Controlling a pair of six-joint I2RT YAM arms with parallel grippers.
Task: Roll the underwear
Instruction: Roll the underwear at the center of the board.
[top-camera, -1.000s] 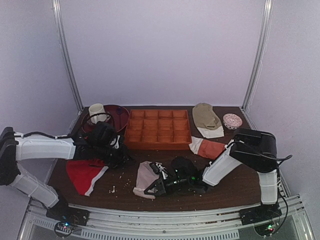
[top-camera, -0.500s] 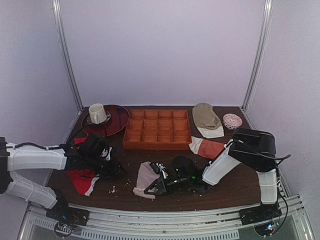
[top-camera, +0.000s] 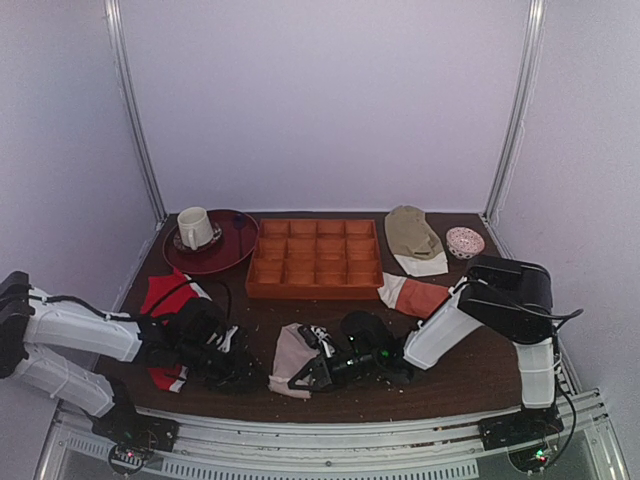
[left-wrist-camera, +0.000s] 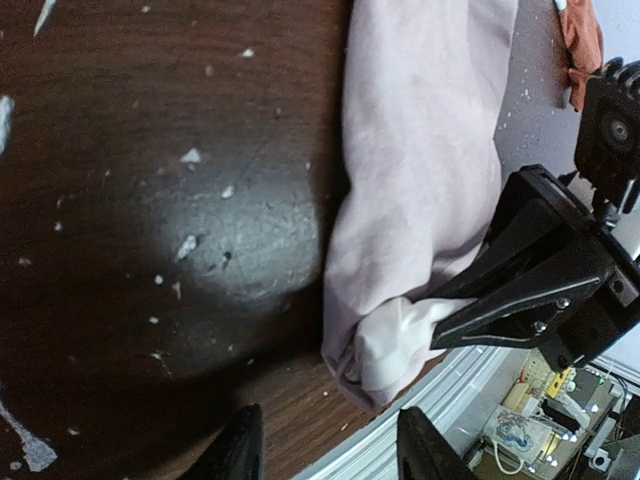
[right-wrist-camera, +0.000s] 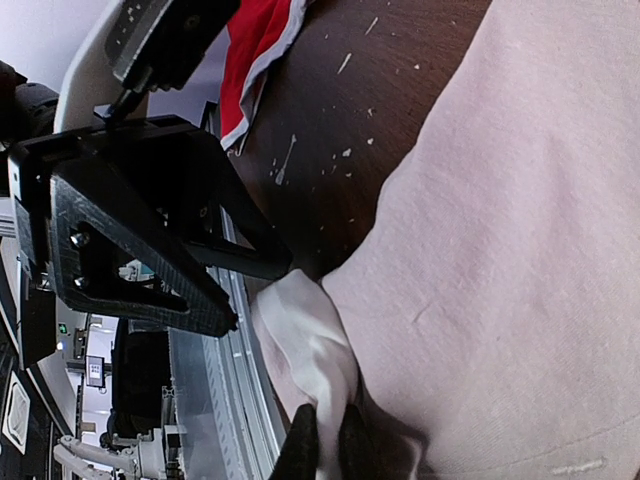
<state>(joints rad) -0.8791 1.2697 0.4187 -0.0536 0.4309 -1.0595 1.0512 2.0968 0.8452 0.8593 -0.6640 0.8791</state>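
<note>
The underwear (top-camera: 291, 352) is a pinkish-beige bundle lying near the table's front edge, with a fold of its white waistband (left-wrist-camera: 394, 341) at its near corner. My right gripper (right-wrist-camera: 325, 446) reaches in low from the right and is shut on that white fold (right-wrist-camera: 308, 350); in the top view it (top-camera: 300, 380) sits at the bundle's near end. My left gripper (left-wrist-camera: 326, 456) stands open just left of the underwear (left-wrist-camera: 420, 150), with nothing between its fingers. In the top view it (top-camera: 245, 370) lies low on the table beside the bundle.
A red garment with white trim (top-camera: 165, 302) lies at the left under the left arm. An orange compartment tray (top-camera: 315, 258) stands mid-table, a dark red plate (top-camera: 232, 245) with a cup (top-camera: 193, 227) at back left. A beige garment (top-camera: 412, 235), an orange-rust garment (top-camera: 420, 296) and a small bowl (top-camera: 465, 241) lie at the right.
My left arm has swung down from near the plate, over the red garment, to the front edge beside the underwear, and its jaws have opened. The right gripper has kept its hold.
</note>
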